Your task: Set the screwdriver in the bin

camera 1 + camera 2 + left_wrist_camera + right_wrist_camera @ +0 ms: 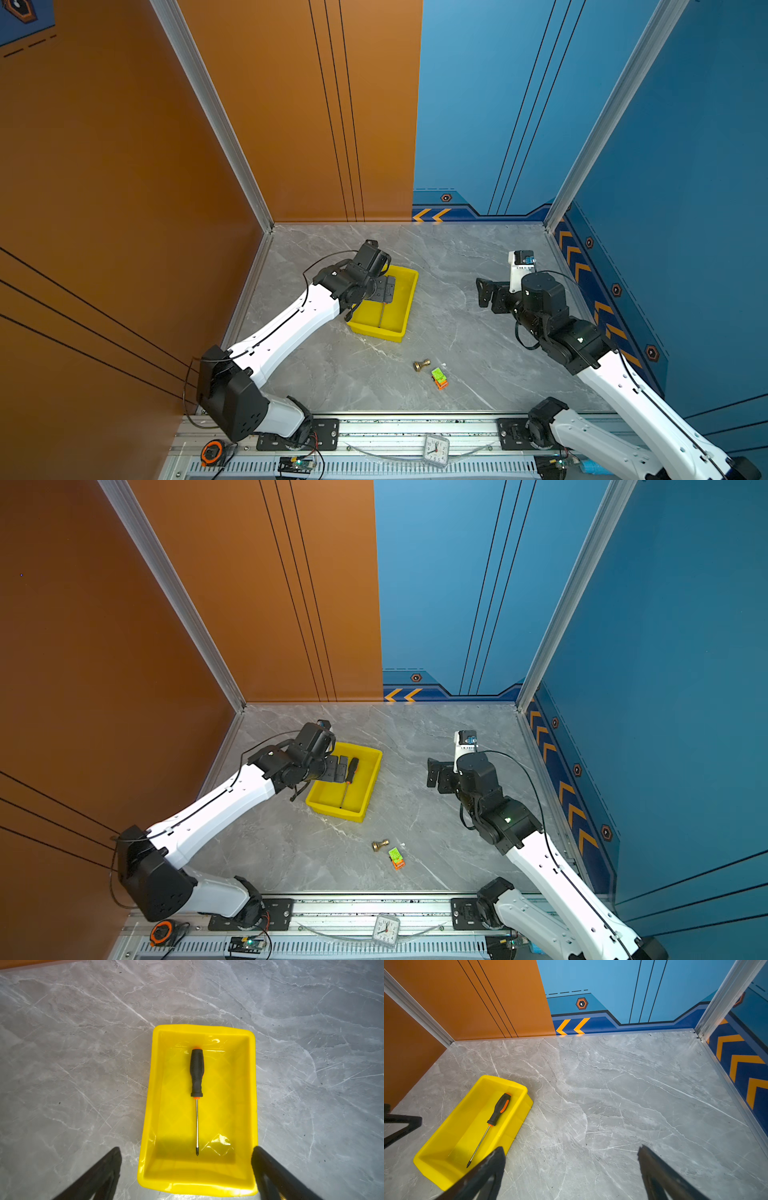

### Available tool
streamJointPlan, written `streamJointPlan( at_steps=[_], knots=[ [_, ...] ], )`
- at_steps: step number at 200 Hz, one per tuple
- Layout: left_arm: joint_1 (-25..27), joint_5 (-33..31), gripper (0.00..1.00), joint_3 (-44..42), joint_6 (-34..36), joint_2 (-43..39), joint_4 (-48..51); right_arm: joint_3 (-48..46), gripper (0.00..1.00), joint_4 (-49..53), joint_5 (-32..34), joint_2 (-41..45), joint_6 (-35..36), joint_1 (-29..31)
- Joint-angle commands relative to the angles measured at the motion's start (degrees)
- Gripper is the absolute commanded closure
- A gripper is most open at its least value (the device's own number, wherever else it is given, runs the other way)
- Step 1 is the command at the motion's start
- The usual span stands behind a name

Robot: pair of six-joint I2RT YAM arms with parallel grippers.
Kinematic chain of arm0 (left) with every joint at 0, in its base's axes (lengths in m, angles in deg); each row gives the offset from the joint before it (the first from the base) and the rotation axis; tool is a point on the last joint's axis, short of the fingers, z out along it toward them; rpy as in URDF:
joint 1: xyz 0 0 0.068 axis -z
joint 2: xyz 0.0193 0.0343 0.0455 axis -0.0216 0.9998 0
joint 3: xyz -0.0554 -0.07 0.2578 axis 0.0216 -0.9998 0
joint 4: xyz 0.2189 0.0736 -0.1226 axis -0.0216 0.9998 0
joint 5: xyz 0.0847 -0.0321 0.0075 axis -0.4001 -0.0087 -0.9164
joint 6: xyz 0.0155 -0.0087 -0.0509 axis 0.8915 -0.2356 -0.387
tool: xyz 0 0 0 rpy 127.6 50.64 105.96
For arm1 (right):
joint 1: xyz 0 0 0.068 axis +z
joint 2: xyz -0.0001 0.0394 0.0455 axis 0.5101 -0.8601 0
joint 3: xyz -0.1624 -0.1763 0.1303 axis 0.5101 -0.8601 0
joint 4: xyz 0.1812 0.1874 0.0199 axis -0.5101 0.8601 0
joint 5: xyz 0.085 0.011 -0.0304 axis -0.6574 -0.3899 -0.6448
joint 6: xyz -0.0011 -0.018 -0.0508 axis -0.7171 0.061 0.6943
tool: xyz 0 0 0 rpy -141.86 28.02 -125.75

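The screwdriver [196, 1072], with its black handle and orange collar, lies flat and loose on the floor of the yellow bin [255, 1084], along the bin's length. In the right wrist view the screwdriver [499, 1108] rests inside the bin [519, 1122] the same way. My left gripper [187, 1149] hovers open above the bin's near end and touches nothing. In a top view the left gripper [384, 289] covers the handle, and only the shaft of the screwdriver [381, 313] shows in the bin [409, 299]. My right gripper [571, 1148] stands open and empty over bare table, right of the bin.
A small brass knob [421, 365] and a green and orange toy [439, 377] lie on the grey marble table in front of the bin. A clock [436, 450] and a tape measure [212, 452] sit on the front rail. Walls close off three sides.
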Motion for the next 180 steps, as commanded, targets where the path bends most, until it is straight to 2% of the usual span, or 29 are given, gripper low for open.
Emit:
streamJointPlan(
  at_steps=[1,63,74,88,103,114,126,146,163,180],
  knots=[
    [-0.46,-4.41,0.02,-3.54,-0.68,-4.82,1.03,-1.19,0.0,2.73,0.56,2.17,-1.56,-1.33],
    [-7.95,-5.83,0.02,-15.67,6.14,-15.27,-6.92,-4.13,0.0,3.01,6.51,2.64,-3.22,-4.84],
    [-9.78,-7.54,0.02,-18.57,6.85,-17.09,-9.37,-5.06,0.0,3.01,7.38,2.11,-3.64,-5.95],
    [-11.4,-13.88,0.02,-22.5,6.91,-19.2,-12.46,-6.7,0.0,2.47,9.48,1.61,-4.01,-7.23],
    [-14.69,-13.79,0.02,-27.46,10.25,-21.48,-18.4,-9.63,0.0,0.45,15.24,2.09,-5.83,-8.19],
    [-17.34,-13.46,0.02,-31.64,11.35,-22.79,-23.44,-13.43,0.0,-3.67,17.43,3.74,-6.28,-9.23],
    [-20.13,-12.79,0.02,-35.14,11.72,-23.81,-27.41,-18.31,0.0,-10.09,15.85,6.19,-5.47,-11.34],
    [-24.46,-10.31,0.02,-39.25,12.1,-24.42,-32.85,-28.04,0.0,-25.07,8.15,10.41,3.07,-13.96],
    [-26.31,-9.33,0.02,-43.46,14.09,-24.24,-40.33,-34.11,0.0,-33.54,9.4,12.16,8.03,-14.49],
    [-27.68,-8.44,0.02,-47.87,16.69,-23.9,-48.66,-37.45,0.0,-39.83,8.52,9.41,10.51,-17.23]
  ],
)
